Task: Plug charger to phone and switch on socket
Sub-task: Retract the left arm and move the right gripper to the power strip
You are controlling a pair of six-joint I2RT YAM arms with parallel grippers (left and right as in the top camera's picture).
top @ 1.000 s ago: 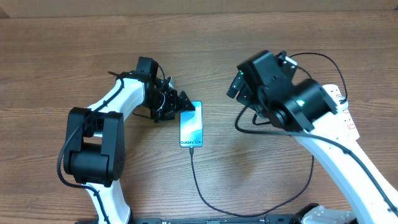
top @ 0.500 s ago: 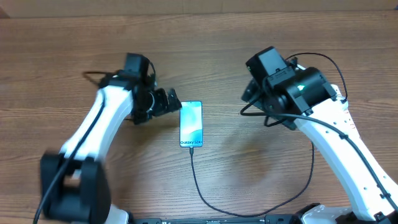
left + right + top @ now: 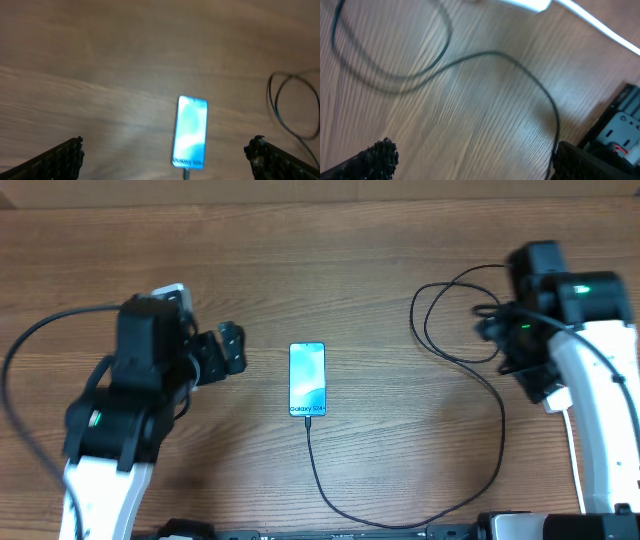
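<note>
While both arms hover over the wood-grain table [image 3: 400, 260], the slim, glossy phone [image 3: 307, 380] lies flat ahead of the left gripper [image 3: 232, 348], clear of its wide-spread ribbed fingers [image 3: 65, 155]. Its long axis runs near-to-far, the lettered end nearest the robot, where the thin black charger [image 3: 315, 460] enters. The right gripper [image 3: 475, 160], likewise spread, hangs above the cable's loops, with the white socket [image 3: 556, 397] just beside it.

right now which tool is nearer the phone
Left. The left tool hovers high above the table, to the phone's left, not touching it. The right tool is far off on the phone's other side, over the charger's coils.
</note>
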